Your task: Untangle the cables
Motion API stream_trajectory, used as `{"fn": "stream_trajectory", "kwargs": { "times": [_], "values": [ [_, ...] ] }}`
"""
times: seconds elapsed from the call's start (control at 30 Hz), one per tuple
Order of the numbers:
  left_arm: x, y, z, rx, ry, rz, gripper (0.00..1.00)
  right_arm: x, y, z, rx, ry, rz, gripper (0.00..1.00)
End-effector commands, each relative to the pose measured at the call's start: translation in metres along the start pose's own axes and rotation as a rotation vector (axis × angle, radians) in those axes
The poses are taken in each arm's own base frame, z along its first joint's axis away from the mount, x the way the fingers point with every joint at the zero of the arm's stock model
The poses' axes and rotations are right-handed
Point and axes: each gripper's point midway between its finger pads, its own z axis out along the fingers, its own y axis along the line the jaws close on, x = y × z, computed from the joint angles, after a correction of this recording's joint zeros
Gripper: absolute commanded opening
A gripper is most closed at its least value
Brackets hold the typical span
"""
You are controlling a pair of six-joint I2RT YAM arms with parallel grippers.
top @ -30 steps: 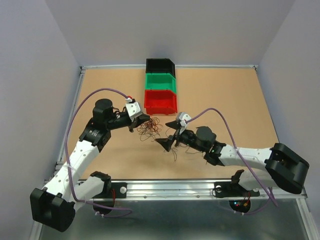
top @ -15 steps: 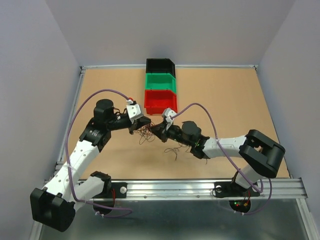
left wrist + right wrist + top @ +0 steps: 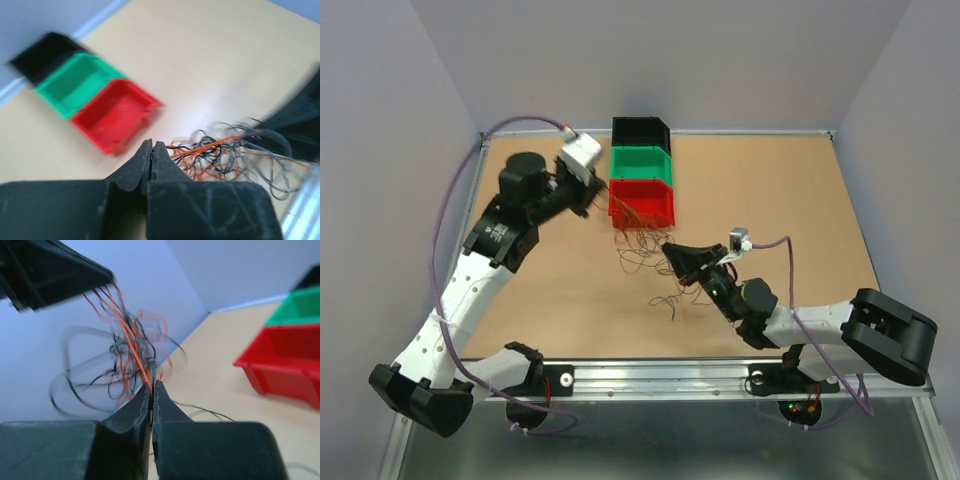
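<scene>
The cables [image 3: 636,236] are thin red and dark wires, strung in the air as a loose tangle between my two grippers, just in front of the red bin. My left gripper [image 3: 595,203] is raised beside that bin and shut on one end of the tangle. In the left wrist view its jaws [image 3: 151,145] are pressed together, with orange and black cables [image 3: 220,155] trailing off to the right. My right gripper [image 3: 670,248] is shut on the other end. In the right wrist view, orange cables [image 3: 131,347] rise from its closed gripper [image 3: 152,385] toward the left gripper [image 3: 50,270].
A few loose dark wires [image 3: 668,298] lie on the table near the right arm. A red bin [image 3: 641,204], a green bin [image 3: 641,163] and a black bin [image 3: 640,131] stand in a row at the back centre. Metal rails edge the table.
My right gripper reached into the tangle, shut on it and pulled back a little to the right. My left arm lifted and swung back toward the bins, stretching the cables between them.
</scene>
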Motion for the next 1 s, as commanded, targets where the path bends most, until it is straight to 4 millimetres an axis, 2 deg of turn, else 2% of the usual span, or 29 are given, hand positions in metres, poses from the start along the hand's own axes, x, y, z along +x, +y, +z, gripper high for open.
{"fn": "stream_trajectory", "kwargs": {
  "times": [0.0,0.03,0.07,0.1,0.17,0.2,0.23,0.27,0.33,0.37,0.47,0.53,0.63,0.67,0.7,0.73,0.77,0.8,0.87,0.9,0.97],
  "values": [
    [-0.155,0.170,-0.177,-1.072,-0.457,0.017,0.02,0.047,-0.150,-0.107,0.575,0.121,-0.100,0.01],
    [-0.158,0.179,-0.187,-1.106,-0.472,0.008,0.04,0.048,-0.159,-0.125,0.604,0.122,-0.104,0.00],
    [-0.163,0.186,-0.194,-1.113,-0.483,0.005,0.05,0.043,-0.162,-0.131,0.621,0.099,-0.087,0.01],
    [-0.158,0.201,-0.210,-1.169,-0.480,-0.005,0.06,0.029,-0.161,-0.133,0.627,0.032,-0.061,0.01],
    [-0.151,0.215,-0.213,-1.187,-0.475,-0.028,0.06,0.027,-0.172,-0.150,0.672,0.021,-0.059,0.01],
    [-0.146,0.220,-0.214,-1.186,-0.473,-0.026,0.06,0.014,-0.167,-0.147,0.662,-0.033,-0.029,0.01],
    [-0.144,0.216,-0.205,-1.137,-0.477,-0.012,0.06,0.013,-0.166,-0.147,0.660,-0.023,-0.037,0.01],
    [-0.138,0.205,-0.181,-1.006,-0.473,0.023,0.06,0.019,-0.166,-0.148,0.667,0.027,-0.063,0.01],
    [-0.129,0.189,-0.156,-0.858,-0.468,0.040,0.06,0.010,-0.155,-0.142,0.620,0.018,-0.070,0.01],
    [-0.122,0.176,-0.136,-0.737,-0.447,0.053,0.06,0.007,-0.150,-0.138,0.602,0.025,-0.085,0.01],
    [-0.110,0.160,-0.116,-0.623,-0.422,0.050,0.06,0.006,-0.137,-0.130,0.543,0.073,-0.119,0.01],
    [-0.106,0.159,-0.113,-0.620,-0.414,0.051,0.06,0.004,-0.130,-0.123,0.535,0.099,-0.135,0.01],
    [-0.100,0.138,-0.100,-0.492,-0.397,0.093,0.06,-0.001,-0.120,-0.115,0.497,0.118,-0.167,0.01],
    [-0.093,0.116,-0.089,-0.365,-0.384,0.116,0.07,-0.003,-0.114,-0.111,0.464,0.130,-0.197,0.13],
    [-0.089,0.106,-0.084,-0.305,-0.372,0.142,0.09,-0.005,-0.102,-0.104,0.407,0.135,-0.198,0.29],
    [-0.086,0.087,-0.075,-0.217,-0.364,0.162,0.09,-0.008,-0.093,-0.098,0.366,0.140,-0.208,0.49],
    [-0.076,0.073,-0.067,-0.148,-0.337,0.162,0.10,-0.009,-0.084,-0.094,0.319,0.150,-0.229,0.65],
    [-0.076,0.050,-0.061,-0.063,-0.336,0.207,0.11,-0.004,-0.073,-0.089,0.243,0.191,-0.274,0.77],
    [-0.065,0.029,-0.051,0.009,-0.304,0.215,0.11,-0.015,-0.049,-0.074,0.156,0.184,-0.302,0.83],
    [-0.065,0.009,-0.049,0.069,-0.309,0.233,0.11,-0.008,-0.040,-0.068,0.092,0.222,-0.340,0.87],
    [-0.059,-0.006,-0.047,0.122,-0.303,0.248,0.14,-0.009,-0.023,-0.057,0.018,0.229,-0.365,0.89]
  ]
}}
